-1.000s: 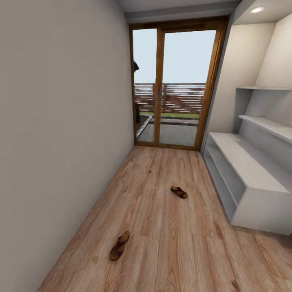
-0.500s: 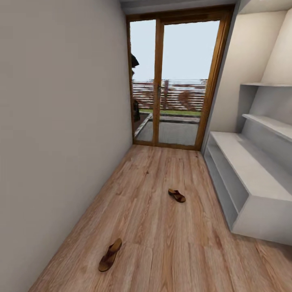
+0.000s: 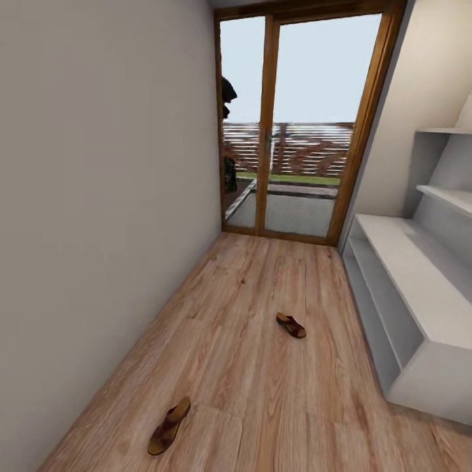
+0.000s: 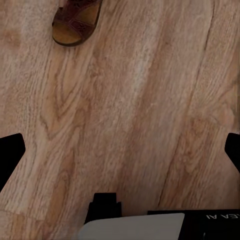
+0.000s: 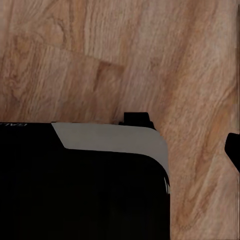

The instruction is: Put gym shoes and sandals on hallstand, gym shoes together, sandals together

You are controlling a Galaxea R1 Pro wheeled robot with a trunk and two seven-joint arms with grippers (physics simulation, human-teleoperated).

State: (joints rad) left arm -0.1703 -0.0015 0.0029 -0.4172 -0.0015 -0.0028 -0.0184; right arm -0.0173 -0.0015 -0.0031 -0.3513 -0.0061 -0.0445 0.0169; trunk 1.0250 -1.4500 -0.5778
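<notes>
Brown sandals [image 3: 169, 427] [image 3: 291, 325] sit lower in view after camera shift; left gripper [image 4: 120, 150] spread, right's state unclear.

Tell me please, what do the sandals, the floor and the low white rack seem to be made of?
The near sandal and the far sandal look like dark brown leather, with wide straps over tan footbeds. The floor looks like wood-plank laminate: visible grain, board seams, a faint sheen. The rack looks like matte white-grey painted board, smooth and without grain; the real material stays open, since this is a render.
</notes>
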